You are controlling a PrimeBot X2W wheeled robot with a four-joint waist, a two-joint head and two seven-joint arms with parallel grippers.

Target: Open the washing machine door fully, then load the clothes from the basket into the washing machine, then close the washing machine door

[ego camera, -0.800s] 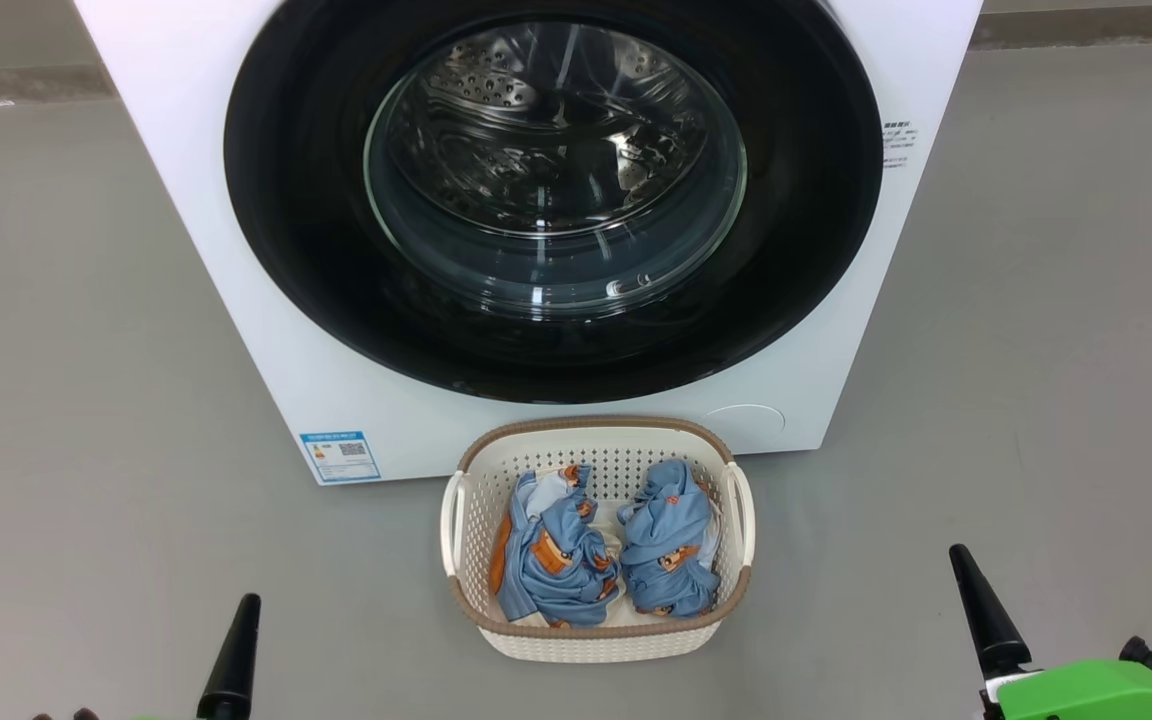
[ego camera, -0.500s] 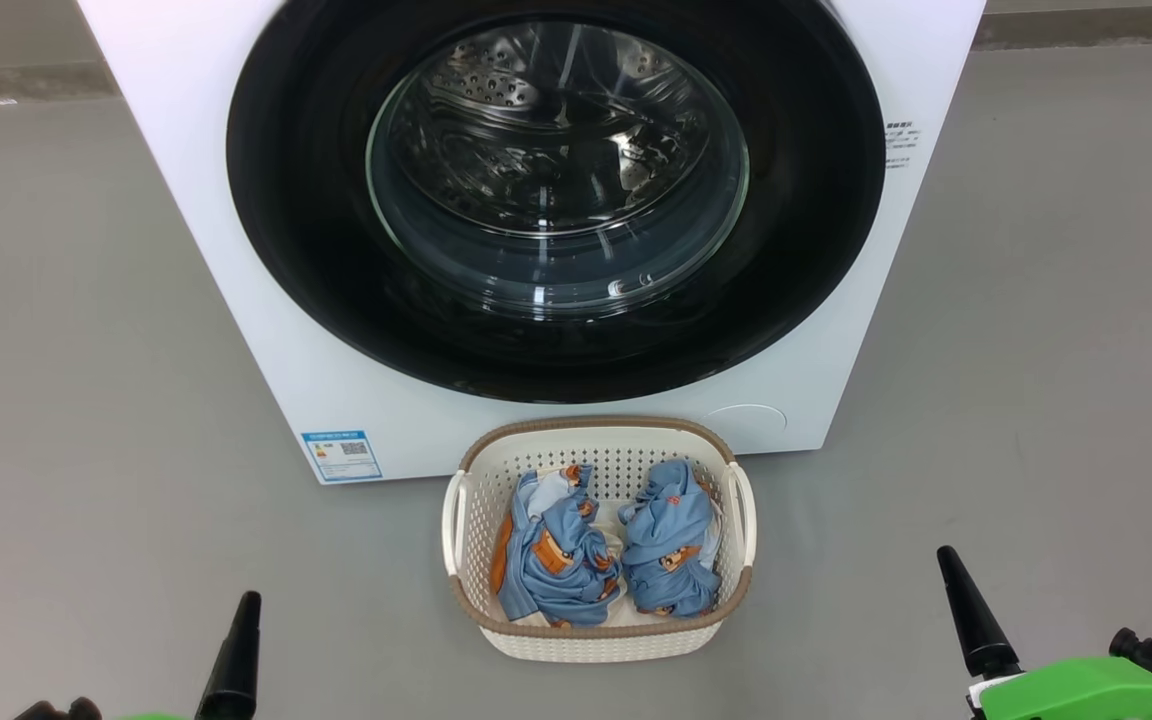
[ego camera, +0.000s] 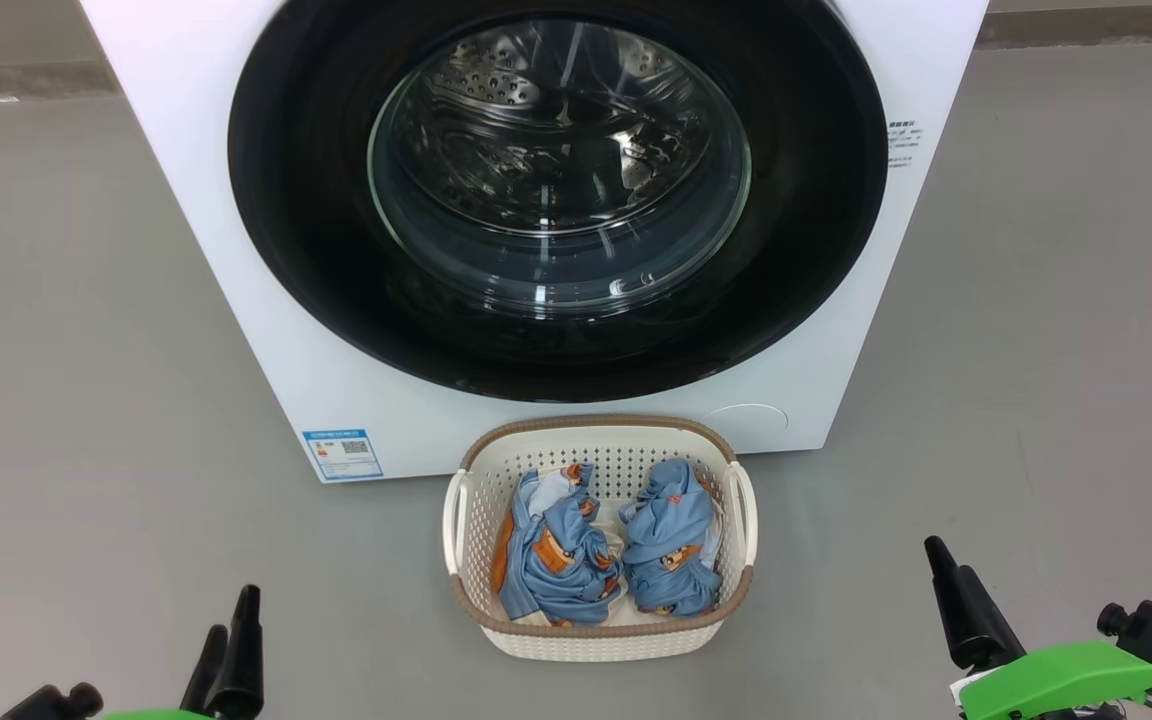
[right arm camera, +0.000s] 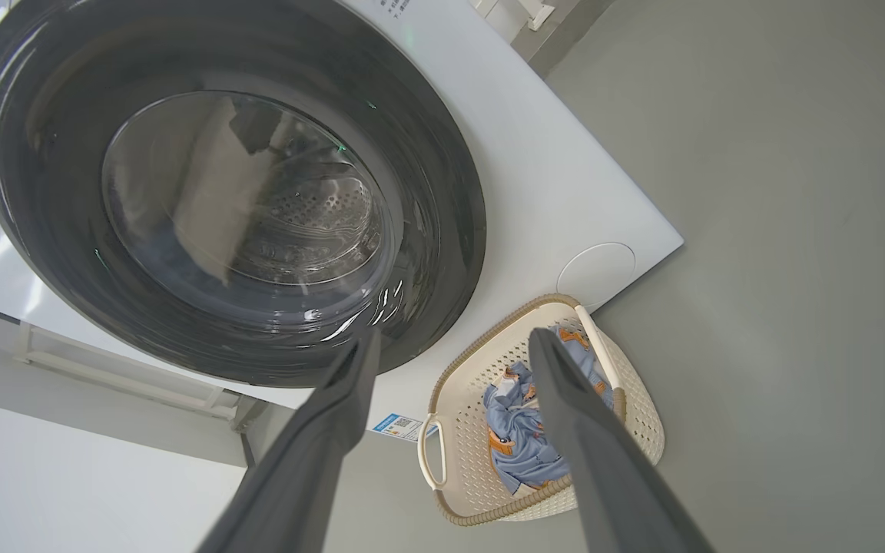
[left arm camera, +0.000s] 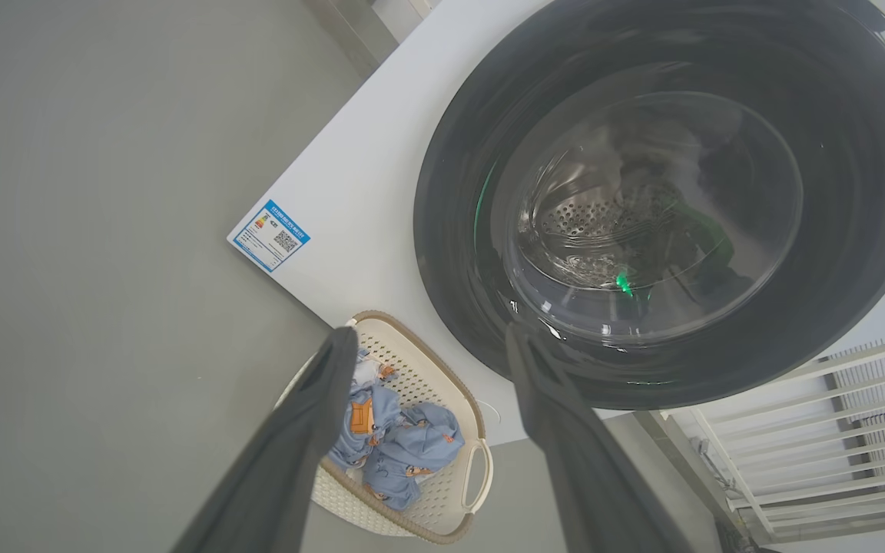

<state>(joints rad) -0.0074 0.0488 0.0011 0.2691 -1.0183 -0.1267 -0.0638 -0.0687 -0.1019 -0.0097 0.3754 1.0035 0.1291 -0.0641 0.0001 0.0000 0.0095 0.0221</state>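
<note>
Logging the head view first: the washing machine door (ego camera: 558,190) sits shut, flush in the front of the washing machine (ego camera: 226,280), its glass bowl facing straight out at me. Being round it has no long axis, and I cannot make out a handle or tell the hinge side. The basket (ego camera: 596,428) stands on the floor (ego camera: 86,420) just in front of the machine, below the door's lower rim. Its long axis runs left-right along the machine front, with a handle at each end. I judge this placement keeps the carry to the drum short. The clothes (ego camera: 556,560) lie inside as two bundles side by side, each stretched roughly front-to-back, and the basket's open top allows a reach from above. My left gripper (ego camera: 234,615) is at lower left and my right gripper (ego camera: 946,560) at lower right, both well apart from basket and door, pointing toward the machine. Left wrist view: my two fingers (left arm camera: 289,453) are spread wide with nothing between them. The door is ahead and the basket lies low, partly behind one finger. Right wrist view: fingers (right arm camera: 604,461) equally spread, holding nothing, with the door ahead and the basket partly behind one finger. Judgement: the door-opening step is not yet begun, and both arms are parked low and wide, probably as a ready stance.
</note>
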